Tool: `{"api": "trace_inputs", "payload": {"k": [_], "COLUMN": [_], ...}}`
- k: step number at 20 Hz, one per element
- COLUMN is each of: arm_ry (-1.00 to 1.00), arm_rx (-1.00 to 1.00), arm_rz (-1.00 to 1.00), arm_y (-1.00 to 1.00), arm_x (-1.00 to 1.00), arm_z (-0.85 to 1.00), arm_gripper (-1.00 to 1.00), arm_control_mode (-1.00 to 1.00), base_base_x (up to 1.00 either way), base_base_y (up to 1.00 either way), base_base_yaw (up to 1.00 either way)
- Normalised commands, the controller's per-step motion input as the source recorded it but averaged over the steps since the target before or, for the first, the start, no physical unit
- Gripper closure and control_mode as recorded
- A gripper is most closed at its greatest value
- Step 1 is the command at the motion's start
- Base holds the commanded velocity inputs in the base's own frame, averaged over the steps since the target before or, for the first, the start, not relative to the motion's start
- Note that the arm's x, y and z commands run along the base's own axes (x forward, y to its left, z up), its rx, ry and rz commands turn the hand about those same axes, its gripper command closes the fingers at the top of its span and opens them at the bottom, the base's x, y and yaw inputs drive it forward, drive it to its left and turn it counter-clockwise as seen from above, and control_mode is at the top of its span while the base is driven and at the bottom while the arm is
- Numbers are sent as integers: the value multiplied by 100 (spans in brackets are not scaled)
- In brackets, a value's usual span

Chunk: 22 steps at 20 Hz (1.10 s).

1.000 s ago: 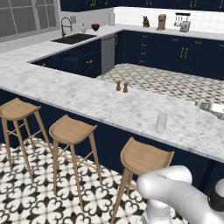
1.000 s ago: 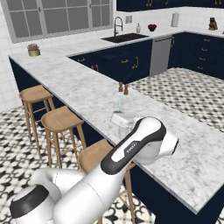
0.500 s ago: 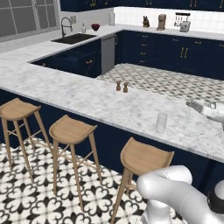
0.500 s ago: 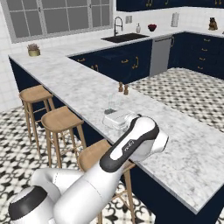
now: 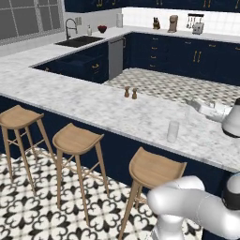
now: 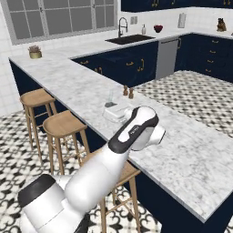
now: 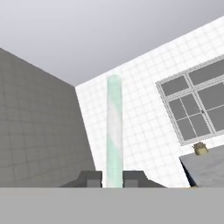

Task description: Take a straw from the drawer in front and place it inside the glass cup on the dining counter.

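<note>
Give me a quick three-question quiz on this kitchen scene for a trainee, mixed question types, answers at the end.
1. True or false: the gripper is shut on the straw.
2. The glass cup stands on: A the dining counter; B a stool; C the floor.
3. How many stools stand along the dining counter in the left base view?
Key: 1 true; 2 A; 3 three.
</note>
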Motion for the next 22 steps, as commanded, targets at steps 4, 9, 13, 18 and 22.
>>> {"api": "trace_inputs", "payload": {"k": [4, 9, 13, 18, 22], "arm_ry": [-26, -30, -32, -19, -10], "arm_rx": [14, 6, 0, 0, -1], "arm_rz": [11, 9, 6, 4, 0], "arm_y": [-1, 0, -6, -54, -64], "arm_x": [92, 65, 43, 29, 12], "arm_z": [0, -29, -26, 0, 3], "arm_gripper": [100, 100, 100, 100, 100], "arm_control_mode": [-100, -100, -100, -100, -100], "base_base_x": [0, 0, 0, 0, 0], "base_base_y": [0, 0, 0, 0, 0], "base_base_yaw": [0, 0, 0, 0, 0]}}
